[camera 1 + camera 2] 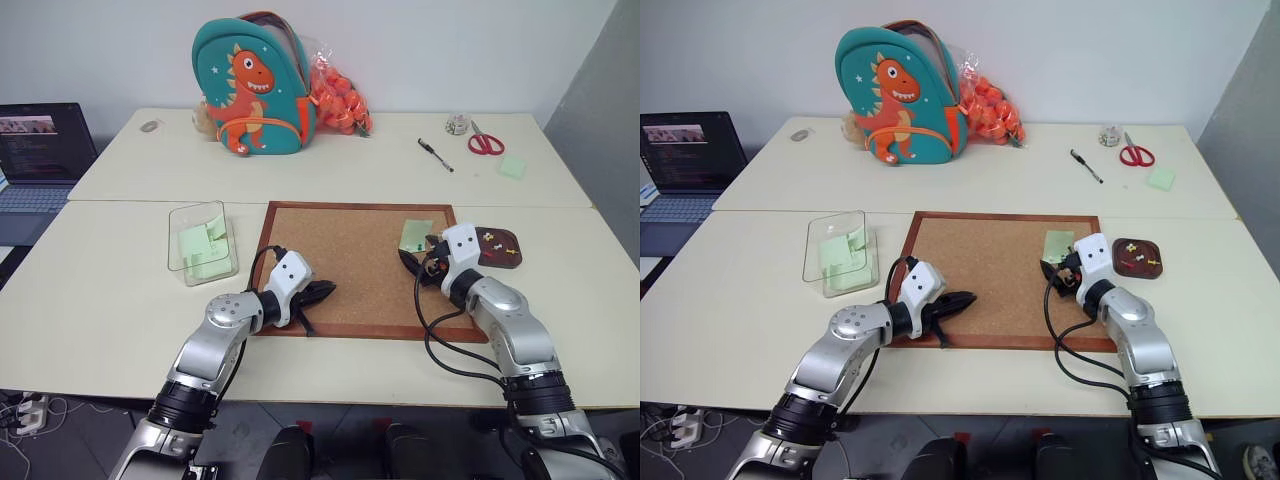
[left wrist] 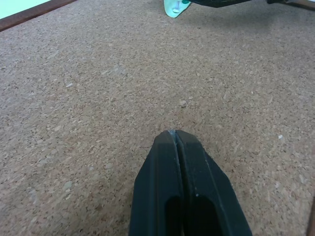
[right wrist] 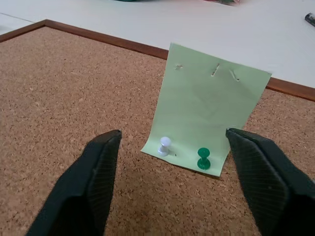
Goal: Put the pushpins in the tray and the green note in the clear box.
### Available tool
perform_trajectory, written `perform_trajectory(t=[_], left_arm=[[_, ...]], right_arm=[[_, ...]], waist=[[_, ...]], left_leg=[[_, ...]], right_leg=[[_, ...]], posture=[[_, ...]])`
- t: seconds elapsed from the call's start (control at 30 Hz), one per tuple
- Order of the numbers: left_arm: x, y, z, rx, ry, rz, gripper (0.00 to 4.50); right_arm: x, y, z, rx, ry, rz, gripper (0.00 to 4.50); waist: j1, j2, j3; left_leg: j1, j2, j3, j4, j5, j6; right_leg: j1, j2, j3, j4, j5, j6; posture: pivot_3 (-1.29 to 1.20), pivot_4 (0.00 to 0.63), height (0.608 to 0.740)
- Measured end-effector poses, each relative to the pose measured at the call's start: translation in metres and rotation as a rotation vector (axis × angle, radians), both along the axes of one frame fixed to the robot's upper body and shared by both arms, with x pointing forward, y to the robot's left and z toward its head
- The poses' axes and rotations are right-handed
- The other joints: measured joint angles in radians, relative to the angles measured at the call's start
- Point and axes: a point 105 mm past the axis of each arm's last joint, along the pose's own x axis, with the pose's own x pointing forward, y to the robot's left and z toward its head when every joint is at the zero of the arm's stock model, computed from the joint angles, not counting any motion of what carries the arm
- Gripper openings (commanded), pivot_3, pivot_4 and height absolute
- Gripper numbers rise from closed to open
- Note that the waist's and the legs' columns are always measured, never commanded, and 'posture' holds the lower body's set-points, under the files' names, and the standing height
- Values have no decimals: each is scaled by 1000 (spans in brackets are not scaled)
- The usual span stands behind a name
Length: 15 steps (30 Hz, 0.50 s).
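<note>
The green note (image 3: 206, 118) lies on the corkboard (image 1: 350, 250) near its far right corner, held down at its near edge by a white pushpin (image 3: 164, 145) and a green pushpin (image 3: 204, 158). My right gripper (image 3: 173, 133) is open just in front of the note, one finger on each side of the two pins, touching nothing. The dark brown tray (image 1: 510, 238) sits just right of the board with a few pushpins (image 1: 1132, 262) in it. The clear box (image 1: 203, 243) stands left of the board with green paper inside. My left gripper (image 1: 322, 291) is shut and empty, low over the board's near left part.
On the far table are a dinosaur backpack (image 1: 255, 85), a bag of orange balls (image 1: 340, 100), a pen (image 1: 435, 155), red scissors (image 1: 486, 142) and a pale green block of notes (image 1: 513, 167). A laptop (image 1: 40, 155) sits at the far left.
</note>
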Motion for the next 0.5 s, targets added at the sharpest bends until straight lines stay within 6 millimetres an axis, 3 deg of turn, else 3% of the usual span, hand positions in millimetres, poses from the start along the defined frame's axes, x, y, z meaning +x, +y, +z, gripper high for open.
perform_trajectory(t=[0.07,0.5], left_arm=[[0,0,0,0,0,0,0],[0,0,0,1,0,1,0]], right_arm=[[0,-2,-1,-8,5,0,2345],[2,-9,-2,-29,4,-1,2345]], waist=[[0,0,0],[0,0,0]], left_leg=[[0,0,0,0,0,0],[0,0,0,0,0,0]], right_leg=[[0,0,0,0,0,0],[0,0,0,0,0,0]], posture=[[0,150,740],[0,150,740]])
